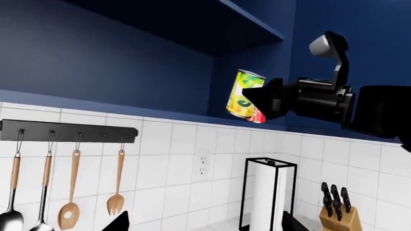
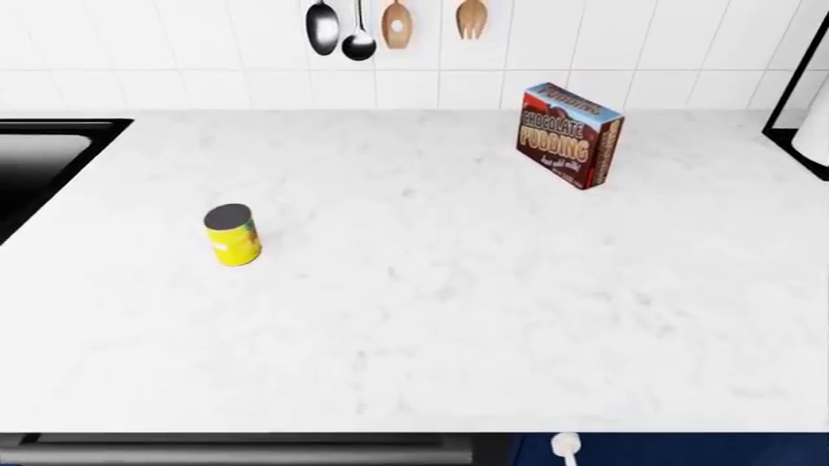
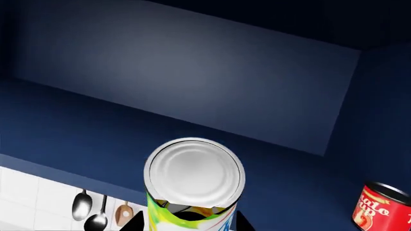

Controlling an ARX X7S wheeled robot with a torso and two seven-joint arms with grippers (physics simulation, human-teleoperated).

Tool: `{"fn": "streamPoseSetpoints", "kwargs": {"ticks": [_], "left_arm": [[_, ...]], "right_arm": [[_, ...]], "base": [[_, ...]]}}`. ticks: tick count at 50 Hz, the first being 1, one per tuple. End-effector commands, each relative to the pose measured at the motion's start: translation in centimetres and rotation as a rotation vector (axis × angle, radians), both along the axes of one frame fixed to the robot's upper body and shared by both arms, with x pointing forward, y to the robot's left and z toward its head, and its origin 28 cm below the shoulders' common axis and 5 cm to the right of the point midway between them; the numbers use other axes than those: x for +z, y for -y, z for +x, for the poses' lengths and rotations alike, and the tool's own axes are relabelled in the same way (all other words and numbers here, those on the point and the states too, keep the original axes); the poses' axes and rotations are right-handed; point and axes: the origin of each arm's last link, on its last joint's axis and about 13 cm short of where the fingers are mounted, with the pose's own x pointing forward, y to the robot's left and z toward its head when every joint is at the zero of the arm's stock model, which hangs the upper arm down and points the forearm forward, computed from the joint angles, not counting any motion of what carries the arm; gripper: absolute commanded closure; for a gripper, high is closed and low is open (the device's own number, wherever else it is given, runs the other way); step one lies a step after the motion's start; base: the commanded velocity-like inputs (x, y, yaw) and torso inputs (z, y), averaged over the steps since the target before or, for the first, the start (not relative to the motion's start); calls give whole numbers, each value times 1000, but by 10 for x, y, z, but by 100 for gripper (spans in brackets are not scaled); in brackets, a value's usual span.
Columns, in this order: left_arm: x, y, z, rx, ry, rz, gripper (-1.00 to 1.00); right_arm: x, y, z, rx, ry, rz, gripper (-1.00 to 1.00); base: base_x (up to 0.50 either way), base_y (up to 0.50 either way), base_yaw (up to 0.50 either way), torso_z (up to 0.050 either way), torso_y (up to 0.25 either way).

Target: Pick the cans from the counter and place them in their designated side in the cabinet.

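Worktop (image 2: 518, 320), white marble-look, fills the head view; black sink (image 2: 39, 160) at its far left edge. Above it a white tiled wall (image 1: 180, 163) and the dark blue cabinet (image 1: 115, 57), open, with an upper shelf inside.

Right arm (image 1: 334, 98) reaches up to the cabinet's lower shelf level, its gripper (image 1: 260, 100) pinching the taller can (image 1: 245, 95), fingers (image 1: 257, 98) pressed on the label, can tilted slightly. In the right wrist view the same can's pale metal end faces the camera, inside the cabinet mouth. A red can (image 3: 378, 209) already stands in the cabinet, well apart from it, off to one side.

Left gripper (image 1: 199, 224): only dark tips at the frame edge, set wide apart, nothing between them (spread, as far as visible).

Paper towel holder (image 1: 268, 195) and knife block (image 1: 338, 214) stand at the wall. Brown chocolate pudding box (image 2: 570, 134) upright near the back of the worktop. Shorter can (image 2: 232, 233), yellow with dark lid, stands upright alone on the worktop's left part. Utensil rail (image 1: 67, 131) with ladles, wooden spoon, wooden fork hanging.
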Motion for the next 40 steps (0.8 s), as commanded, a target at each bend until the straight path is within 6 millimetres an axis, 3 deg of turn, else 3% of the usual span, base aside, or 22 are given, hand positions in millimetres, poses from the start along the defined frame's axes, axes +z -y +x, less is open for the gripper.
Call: {"fn": "streamPoseSetpoints", "kwargs": {"ticks": [1, 40], "left_arm": [[0, 0, -2, -1, 3, 2, -100], [1, 1, -3, -1, 6, 1, -100]], "right_arm": [[3, 0, -2, -2, 13, -9, 100], [3, 0, -2, -2, 13, -9, 100]], "base": [[0, -62, 0, 0, 0], [0, -164, 0, 0, 0]]}}
